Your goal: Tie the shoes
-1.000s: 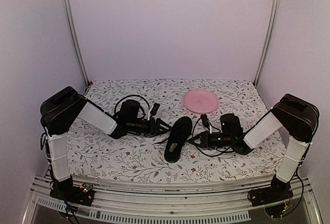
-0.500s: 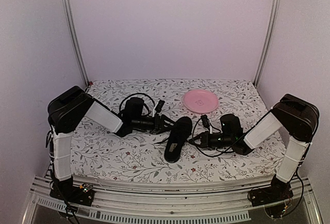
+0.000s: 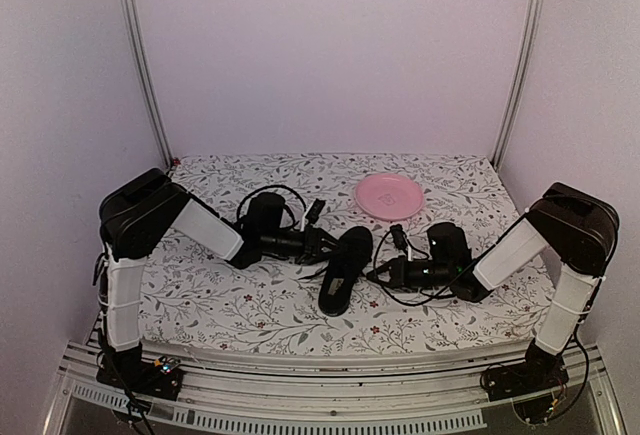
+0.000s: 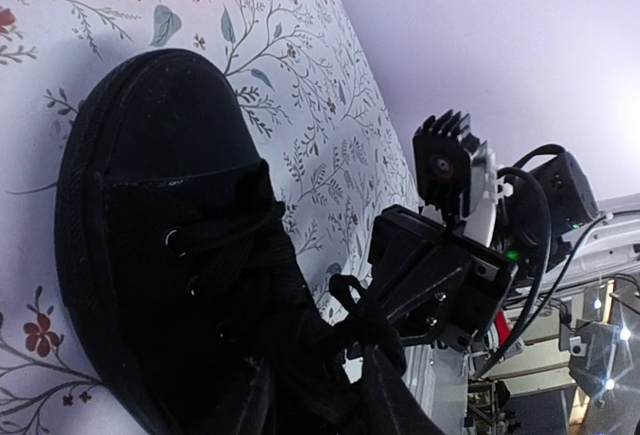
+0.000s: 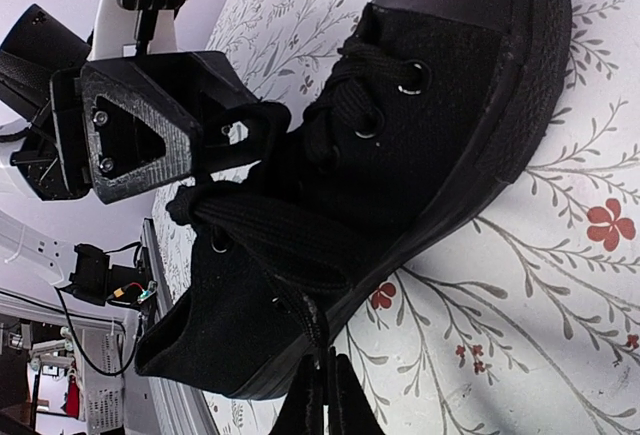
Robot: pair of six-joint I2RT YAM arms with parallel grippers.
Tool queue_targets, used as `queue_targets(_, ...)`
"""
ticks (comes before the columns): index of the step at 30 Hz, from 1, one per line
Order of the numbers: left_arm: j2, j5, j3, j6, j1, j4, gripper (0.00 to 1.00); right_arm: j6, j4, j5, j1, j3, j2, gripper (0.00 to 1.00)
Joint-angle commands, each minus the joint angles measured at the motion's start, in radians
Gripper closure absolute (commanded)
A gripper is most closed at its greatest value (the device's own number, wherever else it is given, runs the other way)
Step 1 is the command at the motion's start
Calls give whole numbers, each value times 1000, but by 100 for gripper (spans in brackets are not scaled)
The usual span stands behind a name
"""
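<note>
black shoe (image 3: 344, 268) lying mid-table on the floral cloth (image 3: 250, 305), toe toward the pink plate (image 3: 388, 195). left gripper (image 3: 325, 243) pressed against the laces on one side, jaws partly open, whether they are moving cannot be told. right gripper (image 5: 322, 407) opposite, closed on a thin lace (image 5: 300, 327).

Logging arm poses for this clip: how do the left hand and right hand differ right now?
The left hand reaches the shoe from its left, near the toe half; the right hand comes from the right, nearer the heel half. In the right wrist view the left hand sits at the laces; the right hand is shut on a lace. The left is partly open; whether its jaws are moving is unclear. Both lie low over the table.
</note>
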Motion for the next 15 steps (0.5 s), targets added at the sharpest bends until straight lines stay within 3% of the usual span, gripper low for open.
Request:
queue_targets(1,21,22,23,-7,-16,48,78,1,4,8,-4,-19,-28,97)
queue_targets(8,23,25,23,-13,-17,69,98,4,-2,22,-5,-35,-39,97)
queue_targets(11,25,26,23,-11,-17,76,100,3,-7,39,-5,-48,-64,94)
queue_targets(15,18,20,10,-11,-17,83,100,-27,-13,70,-20,-74,-131,63)
